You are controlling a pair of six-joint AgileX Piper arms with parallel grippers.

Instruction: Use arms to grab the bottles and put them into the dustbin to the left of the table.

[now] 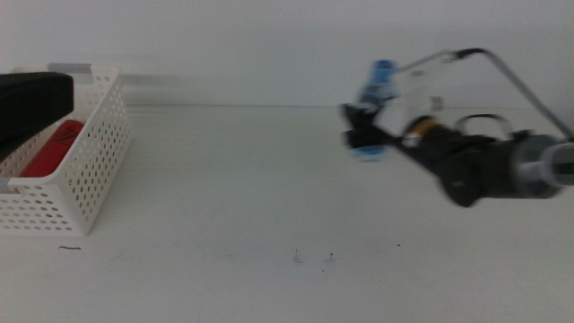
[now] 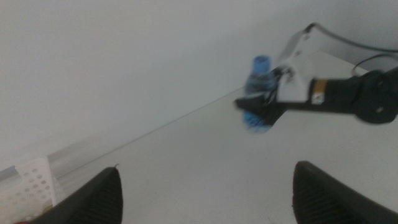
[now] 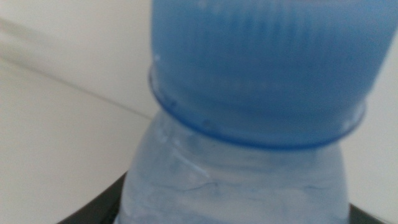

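Now, step in hand: you are carrying the water bottle (image 1: 377, 94) toward the middle of the table; it is lifted off the table (image 1: 269, 206), well to the right of the basket.
Right gripper (image 1: 366, 135): its jaws are closed on the bottle's body below the blue cap (image 3: 261, 62), and the bottle stands roughly upright in the hold.
Left gripper (image 2: 205, 193): it hangs over the basket end of the table with its jaws spread wide and nothing between them.
Basket: it sits at the table's left edge; a red can (image 1: 56, 148) already lies inside.
Yellow bottle: you cannot see it from here.
Next move: you need a short sweep left across the table, then release only once the bottle stands on the tabletop near the middle.
Caution: the views are blurred, so hold the grip firm.
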